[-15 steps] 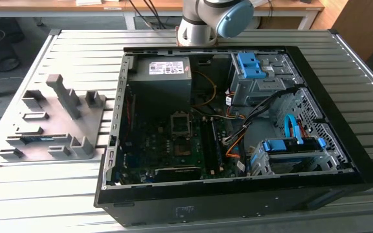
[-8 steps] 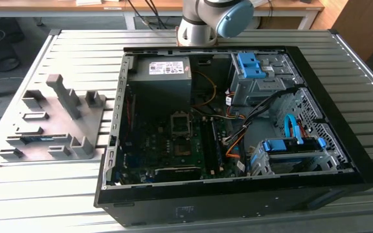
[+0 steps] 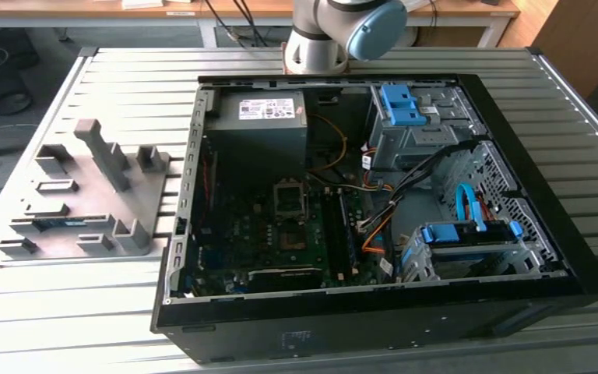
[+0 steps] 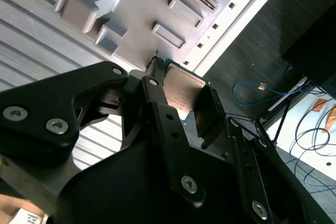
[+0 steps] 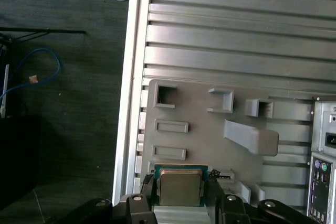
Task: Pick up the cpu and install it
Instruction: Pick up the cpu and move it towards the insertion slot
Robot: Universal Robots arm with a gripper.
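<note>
Clasping cpu (image 5: 180, 184), gripper (image 5: 180, 192) above ribbed metal table (image 5: 236, 40), dark carpet (image 5: 63, 129) beside.

The exterior view looks steeply down on the open case (image 3: 361, 323) and grey fixture (image 3: 102, 160); both wrist views look past the hand (image 5: 180, 198) onto that fixture

A tabletop (image 3: 122, 86) of ribbed, pale grey metal slats spread across the exterior view, its ridges catching even, diffuse light. Beyond its far edge stood a wooden desk (image 3: 247, 9) on a white frame, and at the exterior view's right rose a wooden cabinet side (image 3: 579, 39). In the first wrist view, dark grey floor (image 5: 63, 145) lay beside the tabletop's edge, with 1 blue cable (image 5: 56, 69) looping over it. In the second wrist view the same dark floor met a paler patch strewn with cables.
</note>
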